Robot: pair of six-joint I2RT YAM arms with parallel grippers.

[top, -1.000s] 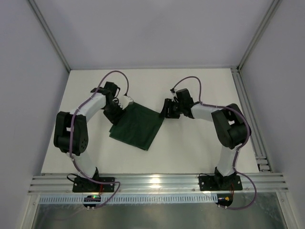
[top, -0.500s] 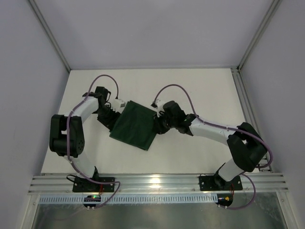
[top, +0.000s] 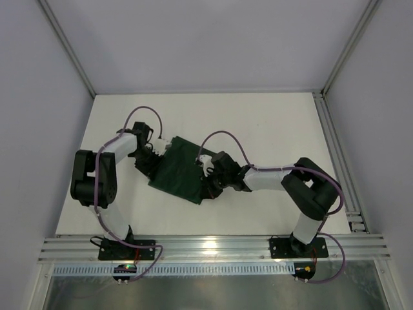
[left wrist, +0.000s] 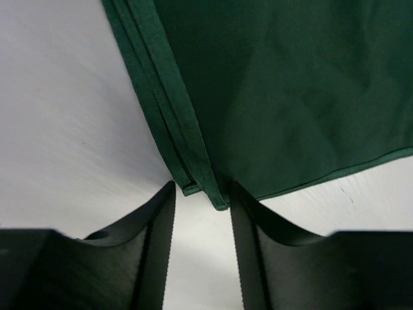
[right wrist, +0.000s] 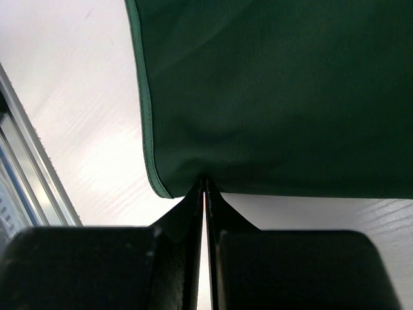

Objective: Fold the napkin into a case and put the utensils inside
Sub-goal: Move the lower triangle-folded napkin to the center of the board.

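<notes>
Folding looks only partly done. I see the napkin (top: 182, 171) lying on the desk (top: 277, 129) between the arms as a layered oblong, with stacked hems at one corner and no diagonal flap yet. My left gripper (left wrist: 202, 205) has its fingers apart, with that layered corner between them, unclamped. My right gripper (right wrist: 205, 186) has its fingers pressed together on the opposite edge, where the cloth puckers. No utensils show in any view — so I judge the remaining folds and the loading are both left.

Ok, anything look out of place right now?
Nothing damaged. The napkin lies folded and skewed, the right gripper pinching one edge, the left gripper open at a corner. Oddly, no orange utensils show in any view.
</notes>
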